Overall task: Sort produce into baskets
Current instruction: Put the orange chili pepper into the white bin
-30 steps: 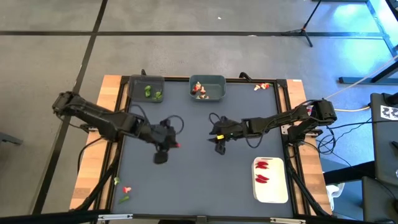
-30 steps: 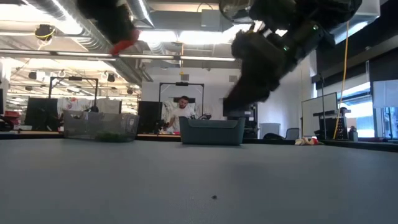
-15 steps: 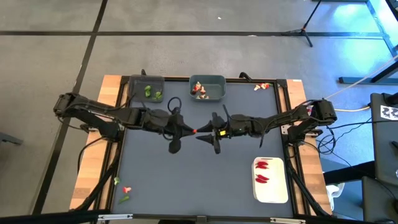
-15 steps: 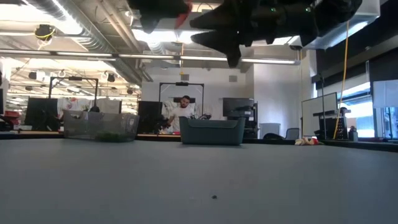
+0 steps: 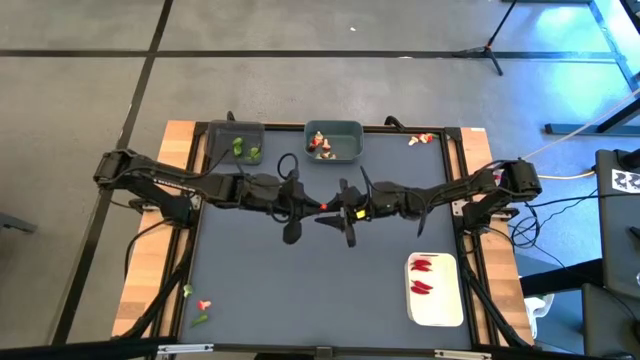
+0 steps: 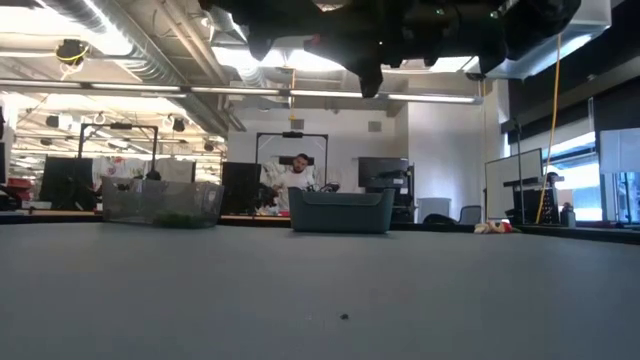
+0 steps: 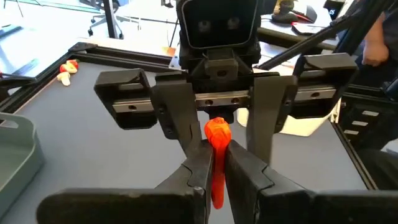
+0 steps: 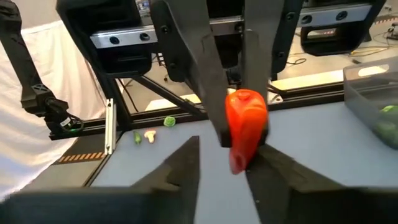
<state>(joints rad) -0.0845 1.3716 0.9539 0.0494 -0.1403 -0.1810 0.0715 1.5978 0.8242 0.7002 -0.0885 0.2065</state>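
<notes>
Dark worktop (image 5: 300, 290) from above: we're mid-sort. Greens are sitting in the dark bin (image 5: 237, 145), pale pieces in the teal bin (image 5: 334, 141), chilies on the white tray (image 5: 436, 290); strays are lying at two corners. Left claw (image 5: 318, 207) is pinching a red chili (image 5: 323, 206) mid-worktop, facing the right claw (image 5: 331, 209). Low view: both are hanging high. Wrist views: right claw is standing partly open around it. We're reading no labels.

We see a bright orange-red chili-shaped toy piece (image 7: 217, 140) pinched between black fingers (image 7: 189, 168). At twelve o'clock on the dark grey table mat (image 5: 320, 280) sits a grey-teal rectangular bin (image 5: 334, 141); at five o'clock a white rounded tray (image 5: 435, 290) holds red pieces (image 5: 421, 276).
</notes>
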